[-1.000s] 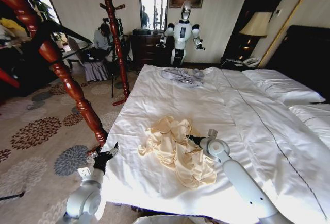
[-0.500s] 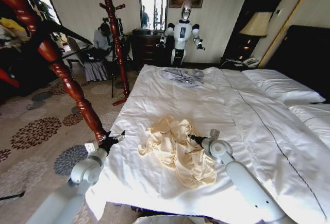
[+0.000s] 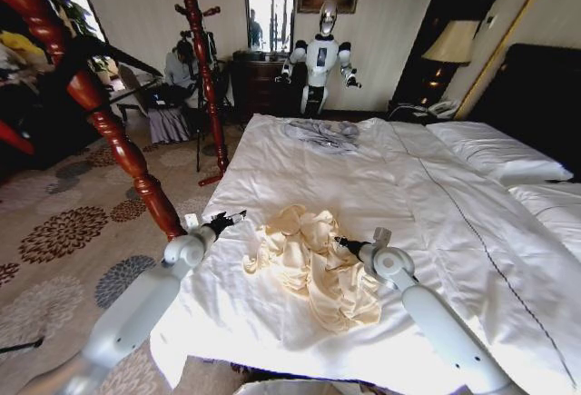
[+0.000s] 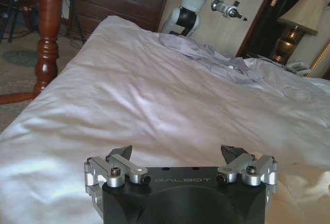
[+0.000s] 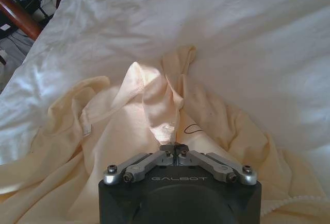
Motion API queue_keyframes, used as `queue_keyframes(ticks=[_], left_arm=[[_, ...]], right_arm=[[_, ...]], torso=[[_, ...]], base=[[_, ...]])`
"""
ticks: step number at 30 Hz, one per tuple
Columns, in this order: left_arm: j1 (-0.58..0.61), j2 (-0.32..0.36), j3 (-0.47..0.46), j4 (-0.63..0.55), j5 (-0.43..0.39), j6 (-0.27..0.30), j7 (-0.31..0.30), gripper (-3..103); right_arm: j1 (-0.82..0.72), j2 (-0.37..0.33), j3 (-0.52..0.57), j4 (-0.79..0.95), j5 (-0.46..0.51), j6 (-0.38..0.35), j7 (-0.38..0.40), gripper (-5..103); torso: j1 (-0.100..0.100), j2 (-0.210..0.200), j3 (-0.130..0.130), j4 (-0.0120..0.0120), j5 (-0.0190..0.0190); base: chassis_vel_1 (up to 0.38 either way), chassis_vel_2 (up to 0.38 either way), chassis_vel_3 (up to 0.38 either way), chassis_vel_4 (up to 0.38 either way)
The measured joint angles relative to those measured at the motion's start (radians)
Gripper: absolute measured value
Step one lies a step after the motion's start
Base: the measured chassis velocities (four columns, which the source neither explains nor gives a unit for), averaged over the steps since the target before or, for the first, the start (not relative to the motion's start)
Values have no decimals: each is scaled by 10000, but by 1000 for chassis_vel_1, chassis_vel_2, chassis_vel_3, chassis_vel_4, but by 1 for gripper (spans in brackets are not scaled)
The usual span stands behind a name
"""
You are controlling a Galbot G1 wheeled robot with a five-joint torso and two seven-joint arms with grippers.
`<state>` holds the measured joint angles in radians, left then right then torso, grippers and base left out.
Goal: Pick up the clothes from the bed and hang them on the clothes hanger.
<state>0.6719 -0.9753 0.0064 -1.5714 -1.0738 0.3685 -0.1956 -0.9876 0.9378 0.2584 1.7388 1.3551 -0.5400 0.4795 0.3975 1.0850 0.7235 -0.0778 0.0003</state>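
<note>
Now my left gripper has come up from beside the carved wooden post and reaches in over the left edge of the bed, its fingers spread wide with nothing between them; the left wrist view shows bare white sheet just ahead of the two open tips. Just to its right lie the clothes, the cream-yellow shirt rumpled in a heap on the near part of the sheet. On the far side of that heap my right gripper stays pinched tight on a fold of the shirt, the cloth drawn up into a small peak right at my closed fingertips. So I judge the shirt is secured on one side and my free hand is closing in for a second hold, which spreading it for hanging will need. A grey-blue garment lies well apart near the bed's far end.
</note>
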Motion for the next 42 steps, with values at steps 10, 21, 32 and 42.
queue_keyframes(ticks=[10, 21, 32, 42], left_arm=[[-2400, -1231, 1624, 2291, -1285, 2536, -1536, 98], [-3754, -2246, 2855, 4075, -1247, 2840, -1344, 102], [-3942, -3037, 3218, 5155, -315, 2317, -722, 86], [-3877, -3260, 3351, 5155, -578, 2446, -931, 84]], right_arm=[[54, -358, -82, 22, 61, 51, -56, 0], [49, -350, 28, -7, -74, 60, -238, 0], [174, -402, -56, -9, -90, 61, -377, 0], [123, -516, 31, 20, -83, 65, -374, 0]], torso=[[0, 0, 0, 2, 0], [-1, 0, 0, -1, -2], [-1, 0, -1, -3, 0], [-1, 0, -2, -2, -1]], base=[[0, 0, 0, 0], [0, 0, 0, 0], [0, 0, 0, 0], [0, 0, 0, 0]])
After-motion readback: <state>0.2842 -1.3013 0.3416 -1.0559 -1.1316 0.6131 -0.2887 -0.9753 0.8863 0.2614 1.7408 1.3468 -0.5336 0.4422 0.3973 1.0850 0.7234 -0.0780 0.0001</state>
